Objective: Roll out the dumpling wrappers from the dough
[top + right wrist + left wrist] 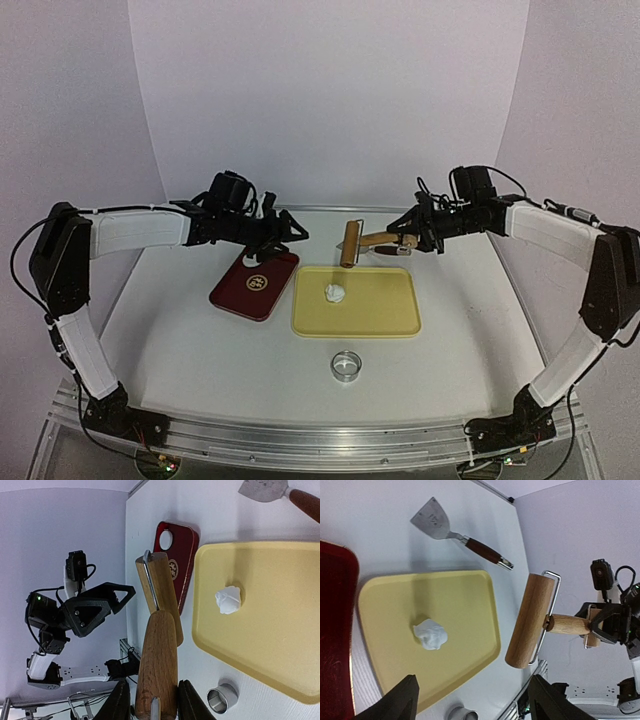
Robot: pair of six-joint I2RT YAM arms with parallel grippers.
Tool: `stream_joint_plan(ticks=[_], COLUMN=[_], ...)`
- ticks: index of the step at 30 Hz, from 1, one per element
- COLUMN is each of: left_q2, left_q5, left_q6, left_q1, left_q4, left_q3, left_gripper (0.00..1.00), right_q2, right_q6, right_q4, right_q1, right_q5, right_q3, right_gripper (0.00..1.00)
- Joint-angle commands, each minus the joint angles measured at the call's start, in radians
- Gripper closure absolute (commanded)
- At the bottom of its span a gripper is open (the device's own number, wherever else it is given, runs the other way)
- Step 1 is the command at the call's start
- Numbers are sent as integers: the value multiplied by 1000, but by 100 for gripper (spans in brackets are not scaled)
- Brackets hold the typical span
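The dough (pixel 334 292) is a small white lump on the yellow tray (pixel 390 318); it also shows in the left wrist view (pixel 430 634) and the right wrist view (pixel 229 600). No dumpling wrappers are in view. My right gripper (pixel 155 701) is shut on the wooden handle of the rolling pin (pixel 158 660) and holds it in the air behind the tray, with the roller (pixel 350 243) pointing left. My left gripper (pixel 281 240) hangs open over the far end of the red board (pixel 255 285), its fingers (pixel 402 700) wide apart with nothing between them.
A shiny ring cutter (pixel 346 365) stands on the table in front of the tray. A metal spatula (pixel 437 520) with a dark handle lies behind the tray. The two grippers face each other, the roller between them.
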Motion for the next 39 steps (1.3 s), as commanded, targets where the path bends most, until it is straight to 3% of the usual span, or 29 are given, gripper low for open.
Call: stream_joint_plan(ticks=[1,7,18,33,39], left_q2=[-1,140,337,400,421], left_q5=[-146,-154,-223,-269,-281], left_q6=[49,65,124,138,152], left_q1=[-38,-58,-78,-80,-80], left_q4=[-220,-343,-517,-531,-536], left_q3=[52,158,344,334,336], left_gripper=[30,44,55,56,67], right_q2=[11,80,159,281,309], right_q6=[43,128,205,197,204], right_q4=[-22,-27,-42,-61,-83], right_q1=[10,12,32,63,67], right_q5=[73,98,123,45,54], right_q3=[10,25,47,139,141], right_gripper=[100,100,100,100,100])
